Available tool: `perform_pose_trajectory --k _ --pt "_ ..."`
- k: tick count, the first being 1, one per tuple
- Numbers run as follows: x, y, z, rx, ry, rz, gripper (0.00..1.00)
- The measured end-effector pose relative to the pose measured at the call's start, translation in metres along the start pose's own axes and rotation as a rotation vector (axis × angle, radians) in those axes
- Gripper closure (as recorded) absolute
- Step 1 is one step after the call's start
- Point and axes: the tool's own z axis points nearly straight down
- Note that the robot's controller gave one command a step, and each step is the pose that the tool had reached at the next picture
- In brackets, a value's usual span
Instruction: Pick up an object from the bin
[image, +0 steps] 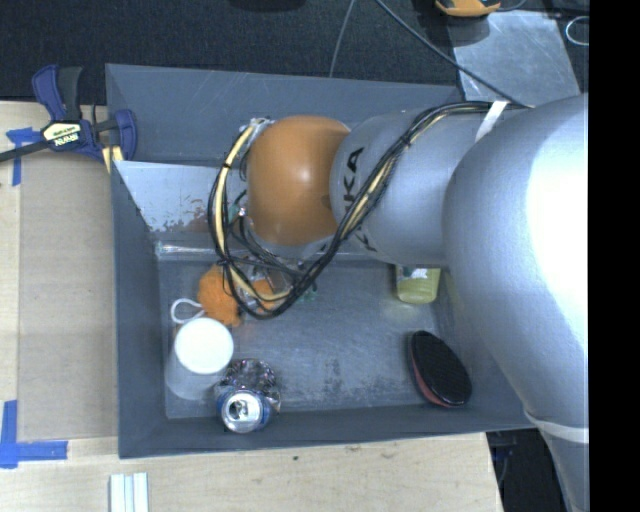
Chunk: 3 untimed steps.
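My gripper (266, 274) reaches down into the back left part of the bin, mostly hidden under the arm's orange dome and cables. An orange rounded thing (214, 295) lies right beside it on the left, partly behind the cables; I cannot tell whether they touch. In front of the orange thing stands a white cup (204, 346) with a thin loop handle. A crushed silver can (245, 400) lies at the bin's front left, just past the cup.
A black oval brush with a red rim (438, 368) lies at the front right. A yellow-green thing (418, 285) pokes out from under the arm at the right. The big grey arm covers the bin's right and back.
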Motion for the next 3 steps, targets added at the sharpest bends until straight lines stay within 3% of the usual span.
perform_pose_trajectory --k 3 --pt "0.0000 -0.0003 0.0000 0.000 0.000 0.001 1.00"
